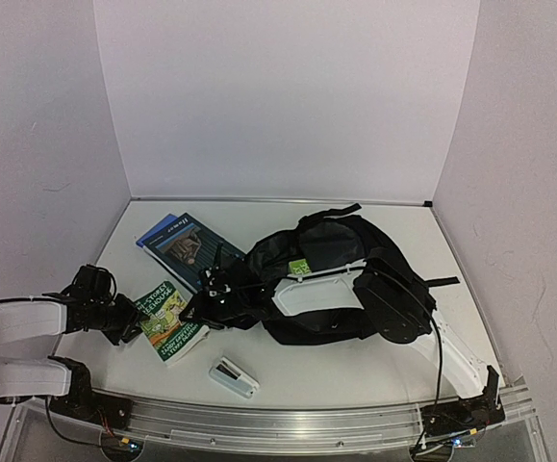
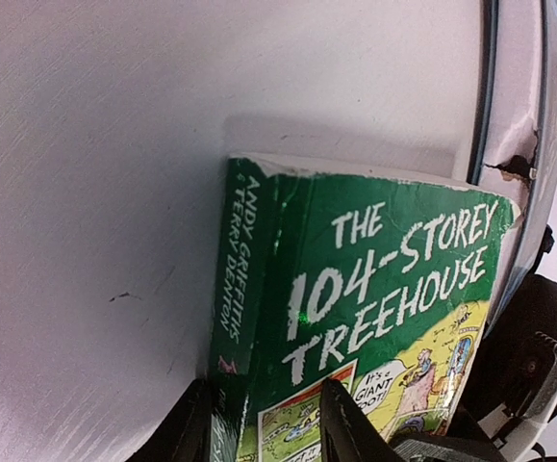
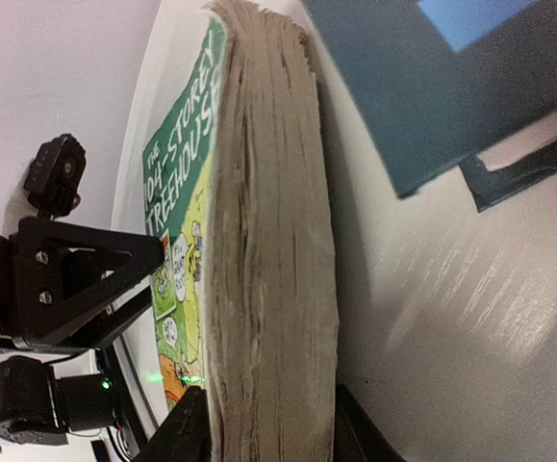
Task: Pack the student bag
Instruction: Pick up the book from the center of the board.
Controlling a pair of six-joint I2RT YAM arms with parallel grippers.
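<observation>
White walls close in a pale table [image 1: 355, 371], and the student bag [image 1: 331, 245] lies slumped from its middle toward the right edge, straps loose. The right arm reaches straight across it. Whether the bag's mouth is open I cannot tell from above.

Near the front-left corner lies a green paperback [image 1: 169, 320], caught from both sides. The left gripper [image 2: 264, 433] has its jaws over the spine end, one under the book and one on the cover. The right gripper [image 3: 270, 438] brackets the thick page block from the opposite edge. Neither wrist view shows whether either pair is squeezing or only resting against the book.

To my eye the danger is two arms sharing one soft book. If they lift unevenly or pull apart, it could bow, fan open or slide out of the weaker hold. The right arm's path is another worry, since raising it may snag a strap and drag the bag along. The blue books [image 1: 187, 243] sit just beside the paperback's far corner and could get shoved.
</observation>
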